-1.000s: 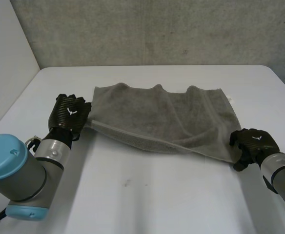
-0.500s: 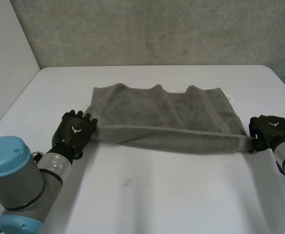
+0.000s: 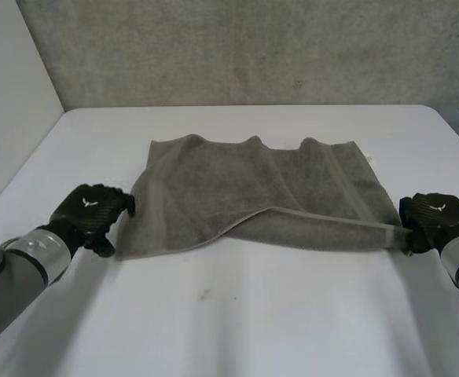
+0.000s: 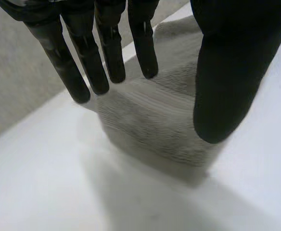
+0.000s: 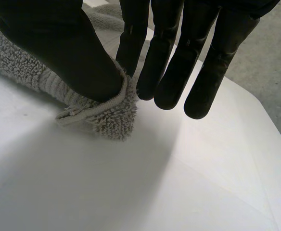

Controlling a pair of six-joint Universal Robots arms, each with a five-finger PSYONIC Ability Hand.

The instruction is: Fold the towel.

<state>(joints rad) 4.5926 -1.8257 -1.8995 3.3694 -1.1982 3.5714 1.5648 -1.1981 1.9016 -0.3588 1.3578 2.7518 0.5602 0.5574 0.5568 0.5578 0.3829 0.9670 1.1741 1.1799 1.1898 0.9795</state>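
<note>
near me the counter (image 3: 237, 314) is sitting bare. just past that, my left hand (image 3: 90, 214) is resting right beside the near left corner of the towel (image 3: 237, 184), and that's the change. half a second ago it was holding that corner up, with the near edge stretched taut between both hands. now the corner is lying flat on the counter and the hand is sitting back, closer to me. in the left wrist view the fingers (image 4: 110, 48) are hanging straight and spread, thumb apart, the corner lying beneath them and nothing pinched.

over on the other side, my right hand (image 3: 432, 220) is still pinching the near right corner, thumb squeezing the cloth against the fingers. that's keeping that edge raised, running from the hand toward the towel's middle.

beyond, the rest of the towel is lying spread across the middle of the counter, its far edge wavy. i'm reading this as no fold made yet. the left side is being laid out flat, and i'm judging the right corner wants setting down or carrying across next.
</note>
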